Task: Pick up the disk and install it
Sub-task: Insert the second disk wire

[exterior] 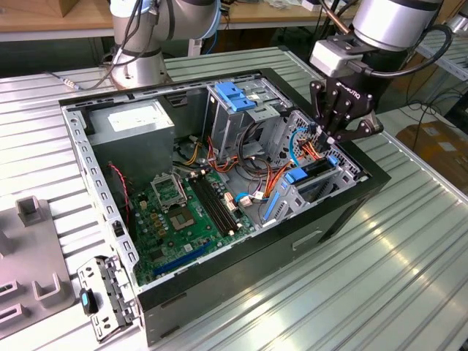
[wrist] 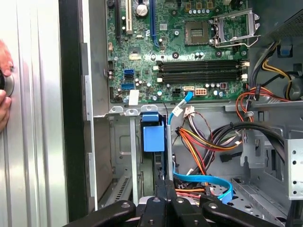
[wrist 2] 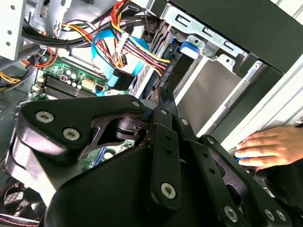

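End effector (exterior: 330,139) above 1 drive cage (exterior: 316,175)

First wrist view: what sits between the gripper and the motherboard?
A blue latch on the metal drive cage, and a bundle of cables beside it, in the first wrist view.

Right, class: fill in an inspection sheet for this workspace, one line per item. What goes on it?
Surface: ribbed metal table, carrying an open computer case.
Job's things: flat grey panel with a blue tab in the drive bay, possibly the disk; cannot tell.
Clutter: grey fixture block and loose metal bracket at the exterior view's left.
Grippers: pincer low over the drive bay.
Cables: coloured wire bundle and blue flat cable near the bay.
Surroundings: a person's hand rests on the table beside the case.
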Robot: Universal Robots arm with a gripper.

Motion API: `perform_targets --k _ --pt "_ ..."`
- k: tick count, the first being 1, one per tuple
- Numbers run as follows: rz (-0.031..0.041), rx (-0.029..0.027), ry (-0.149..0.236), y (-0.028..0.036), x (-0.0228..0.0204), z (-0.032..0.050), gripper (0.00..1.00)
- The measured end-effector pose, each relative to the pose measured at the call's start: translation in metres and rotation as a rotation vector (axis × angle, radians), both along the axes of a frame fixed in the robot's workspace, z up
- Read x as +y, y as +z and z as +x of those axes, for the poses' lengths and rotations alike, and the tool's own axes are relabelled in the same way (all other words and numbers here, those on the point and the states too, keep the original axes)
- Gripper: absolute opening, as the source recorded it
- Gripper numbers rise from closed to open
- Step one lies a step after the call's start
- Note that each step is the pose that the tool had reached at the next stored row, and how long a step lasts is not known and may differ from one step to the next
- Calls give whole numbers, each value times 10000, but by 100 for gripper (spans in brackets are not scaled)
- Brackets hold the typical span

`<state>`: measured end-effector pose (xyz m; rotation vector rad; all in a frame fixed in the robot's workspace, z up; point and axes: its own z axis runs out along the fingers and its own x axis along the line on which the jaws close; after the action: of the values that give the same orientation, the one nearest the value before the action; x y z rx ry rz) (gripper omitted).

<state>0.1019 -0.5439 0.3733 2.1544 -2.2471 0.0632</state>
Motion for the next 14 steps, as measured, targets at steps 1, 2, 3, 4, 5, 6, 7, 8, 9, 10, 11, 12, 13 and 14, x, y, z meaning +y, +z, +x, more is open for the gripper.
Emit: perform_targets --k 1,2,3,4,5,6,7,8,9,10,11,12,13,14 --pt "0 0 1 0 0 -12 11" --pt "-1 0 1 0 0 -29 11" --pt "1 0 1 0 0 -44 11" --pt "1 0 1 -1 0 -63 11" --pt "1 0 0 0 0 -81 11" --pt "2 0 1 0 0 -101 11" --pt "5 0 1 -1 0 -118 11" --pt "7 0 0 0 0 -135 11" --pt "11 0 0 0 -1 -153 11" --pt "21 0 1 5 0 -182 11" --pt "23 0 0 26 0 -206 11" --pt "24 0 0 42 0 -210 11" --pt "25 0 1 58 0 -211 11" --pt "24 -1 2 75 0 -212 11"
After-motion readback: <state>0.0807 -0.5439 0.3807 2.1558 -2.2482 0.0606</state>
